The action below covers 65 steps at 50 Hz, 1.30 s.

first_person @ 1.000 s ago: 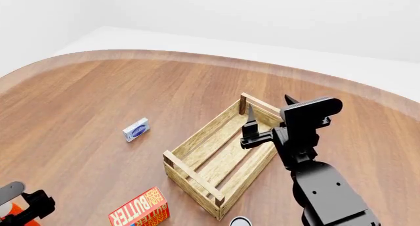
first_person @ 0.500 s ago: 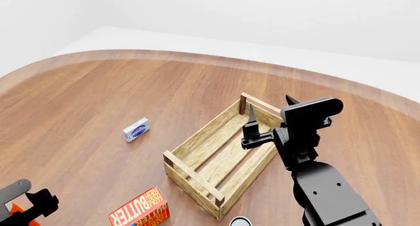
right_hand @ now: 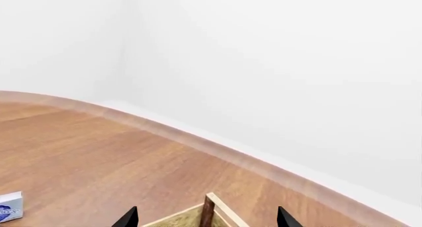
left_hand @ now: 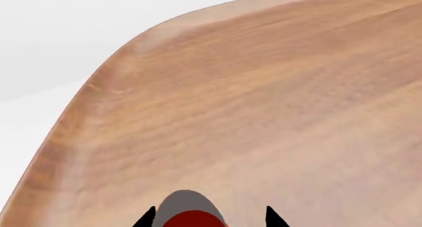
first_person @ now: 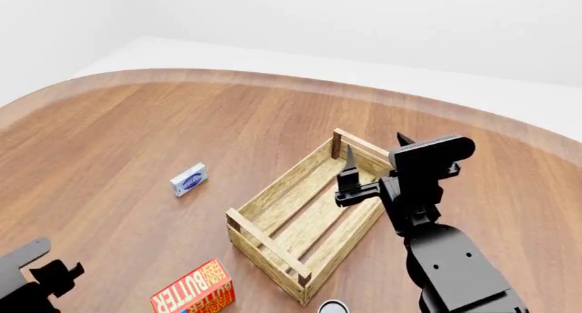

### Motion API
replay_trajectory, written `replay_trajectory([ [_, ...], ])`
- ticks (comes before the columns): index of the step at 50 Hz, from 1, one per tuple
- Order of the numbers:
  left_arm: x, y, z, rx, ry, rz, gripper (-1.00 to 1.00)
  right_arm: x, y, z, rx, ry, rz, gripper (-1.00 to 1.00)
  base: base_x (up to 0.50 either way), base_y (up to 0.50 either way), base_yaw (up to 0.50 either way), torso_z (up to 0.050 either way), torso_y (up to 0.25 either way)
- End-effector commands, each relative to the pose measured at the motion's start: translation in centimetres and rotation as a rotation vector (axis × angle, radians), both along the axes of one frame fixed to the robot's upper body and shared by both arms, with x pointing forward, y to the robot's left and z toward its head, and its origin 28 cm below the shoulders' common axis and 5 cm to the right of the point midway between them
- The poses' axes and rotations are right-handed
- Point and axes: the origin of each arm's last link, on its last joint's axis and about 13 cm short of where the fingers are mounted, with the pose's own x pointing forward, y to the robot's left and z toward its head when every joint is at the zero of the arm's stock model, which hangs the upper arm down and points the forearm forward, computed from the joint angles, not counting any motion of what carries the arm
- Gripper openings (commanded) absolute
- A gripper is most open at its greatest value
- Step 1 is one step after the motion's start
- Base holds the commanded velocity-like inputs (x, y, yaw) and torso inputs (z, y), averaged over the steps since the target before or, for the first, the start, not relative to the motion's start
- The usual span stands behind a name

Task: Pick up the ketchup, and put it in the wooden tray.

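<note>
Left gripper (left_hand: pixel 205 218) sits low at seven o'clock of the table (first_person: pixel 182 122), and the ketchup (left_hand: pixel 192 219) peeks up between its tips; whether the jaws pinch it, I cannot tell. The right gripper (first_person: pixel 375 164) hovers jaws apart over the wooden tray (first_person: pixel 272 241). To do this well: squeeze mid-bottle, lift straight, then swing toward three o'clock clear of the butter box (first_person: pixel 193 290).

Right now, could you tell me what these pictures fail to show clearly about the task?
- The ketchup: only a red and grey sliver at the left wrist view's edge; out of the head view.
- The left gripper: cut off by the head view's corner; open or shut unclear.
- The wooden tray: its far side hidden behind the right gripper.
- A round object: cut off, unidentifiable.
</note>
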Motion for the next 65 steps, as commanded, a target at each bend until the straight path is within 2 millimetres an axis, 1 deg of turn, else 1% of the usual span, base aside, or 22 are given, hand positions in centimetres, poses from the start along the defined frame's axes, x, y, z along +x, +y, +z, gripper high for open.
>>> replay_trajectory([
  [1, 1.5, 0.6, -0.6, 0.012, 0.007, 0.021, -1.00, 0.0, -0.1, -0.1, 0.000, 0.004, -0.007, 1.00, 0.00, 0.00, 0.00, 0.000, 0.000],
  [8, 1.5, 0.5, 0.0, 0.032, -0.042, -0.012, -1.00, -0.1, -0.1, -0.1, 0.002, 0.006, -0.005, 1.00, 0.00, 0.00, 0.00, 0.000, 0.000],
  [14, 1.7, 0.2, 1.5, 0.057, -0.104, -0.058, -1.00, 0.0, -0.1, 0.1, 0.005, 0.002, -0.006, 1.00, 0.00, 0.00, 0.00, 0.000, 0.000],
  [19, 2.4, -0.8, 4.7, 0.088, -0.190, -0.174, -1.00, 0.5, 0.0, 0.5, 0.016, -0.009, -0.011, 1.00, 0.00, 0.00, 0.00, 0.000, 0.000],
  [20, 2.5, -0.9, 5.1, 0.089, -0.197, -0.187, -1.00, 0.5, 0.0, 0.5, 0.017, -0.011, -0.012, 1.00, 0.00, 0.00, 0.00, 0.000, 0.000],
  [22, 3.0, -1.4, 6.6, 0.104, -0.223, -0.243, -1.00, 0.8, 0.0, 0.8, 0.022, -0.017, -0.015, 1.00, 0.00, 0.00, 0.00, 0.000, 0.000],
  [27, 5.1, -2.7, 10.5, 0.141, -0.292, -0.374, -1.00, 1.5, -0.2, 1.5, 0.028, -0.032, -0.026, 1.00, 0.00, 0.00, 0.00, 0.000, 0.002],
  [33, 7.5, -4.1, 13.1, 0.157, -0.338, -0.477, -1.00, 2.1, -0.5, 2.3, 0.030, -0.046, -0.043, 1.00, 0.00, 0.00, 0.00, 0.000, 0.000],
  [38, 9.7, -5.9, 15.1, 0.158, -0.358, -0.594, -1.00, 2.5, -1.0, 3.2, 0.031, -0.060, -0.066, 1.00, 0.00, 0.00, 0.00, 0.000, 0.000],
  [42, 11.2, -7.2, 16.1, 0.157, -0.372, -0.671, -1.00, 2.6, -1.3, 3.7, 0.029, -0.071, -0.084, 1.00, 0.00, 0.00, 0.00, 0.000, 0.000],
  [46, 12.8, -9.0, 17.0, 0.156, -0.384, -0.760, -1.00, 2.5, -1.7, 4.1, 0.035, -0.081, -0.103, 1.00, 0.00, 0.00, 0.00, 0.000, 0.000],
  [50, 14.1, -10.8, 17.6, 0.154, -0.383, -0.848, -1.00, 2.4, -2.1, 4.5, 0.038, -0.087, -0.114, 1.00, 0.00, 0.00, 0.00, 0.000, 0.000],
  [56, 16.5, -13.4, 18.6, 0.117, -0.357, -0.964, -1.00, 2.3, -3.0, 5.0, 0.045, -0.093, -0.125, 1.00, 0.00, 0.00, 0.00, 0.000, 0.002],
  [61, 18.4, -15.3, 19.2, 0.092, -0.355, -1.044, -1.00, 2.2, -3.6, 5.5, 0.049, -0.101, -0.132, 1.00, 0.00, 0.00, 0.00, 0.000, 0.000],
  [65, 19.3, -16.7, 19.1, 0.078, -0.350, -1.103, -1.00, 2.2, -4.1, 5.7, 0.050, -0.107, -0.142, 1.00, 0.00, 0.00, 0.00, 0.000, 0.000],
])
